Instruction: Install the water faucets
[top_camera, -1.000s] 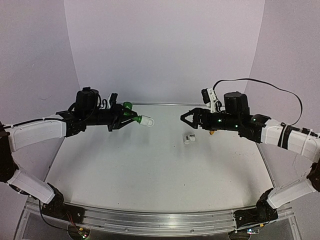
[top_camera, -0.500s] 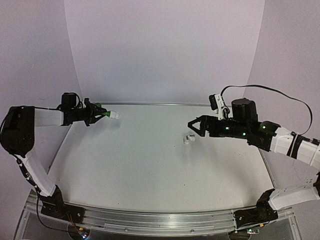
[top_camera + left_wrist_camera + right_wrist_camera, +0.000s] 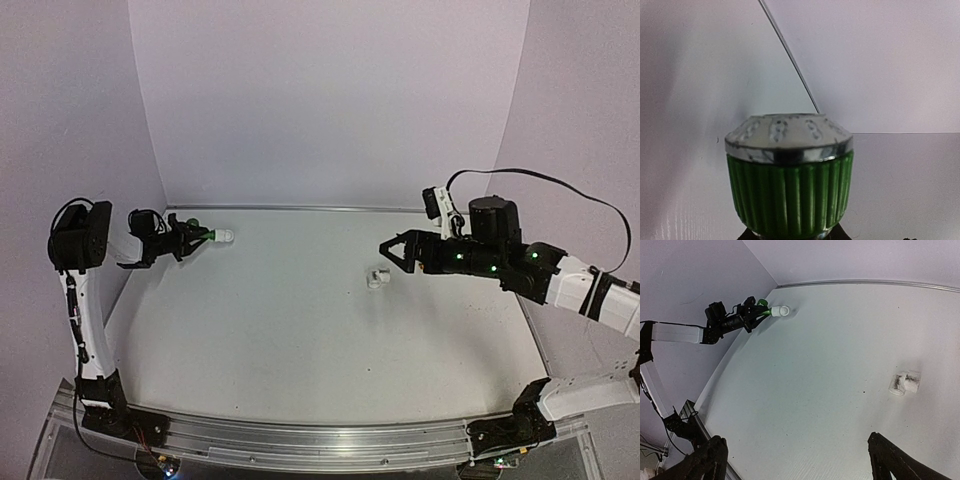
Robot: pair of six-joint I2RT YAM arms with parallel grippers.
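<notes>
The green water faucet [image 3: 203, 236] is held out sideways in my left gripper [image 3: 190, 241], which is shut on it near the back left corner, above the table. A white pipe fitting [image 3: 226, 236] sits on the faucet's far end. In the left wrist view the faucet's ribbed green knob [image 3: 789, 186] with its silver cap fills the frame and hides the fingers. The right wrist view shows the same faucet [image 3: 763, 310] far off. My right gripper [image 3: 385, 253] hangs open and empty at mid-right, its fingertips [image 3: 702, 460] spread wide.
A loose white pipe fitting [image 3: 377, 278] lies on the table just below and left of the right gripper, also seen as the fitting [image 3: 904, 383] in the right wrist view. Purple walls [image 3: 330, 100] close in the white table [image 3: 300, 350] at back and sides.
My left arm has swung far to the left and folded back toward the left wall, carrying the green faucet with it. The right arm has drawn slightly to the right, still open.
</notes>
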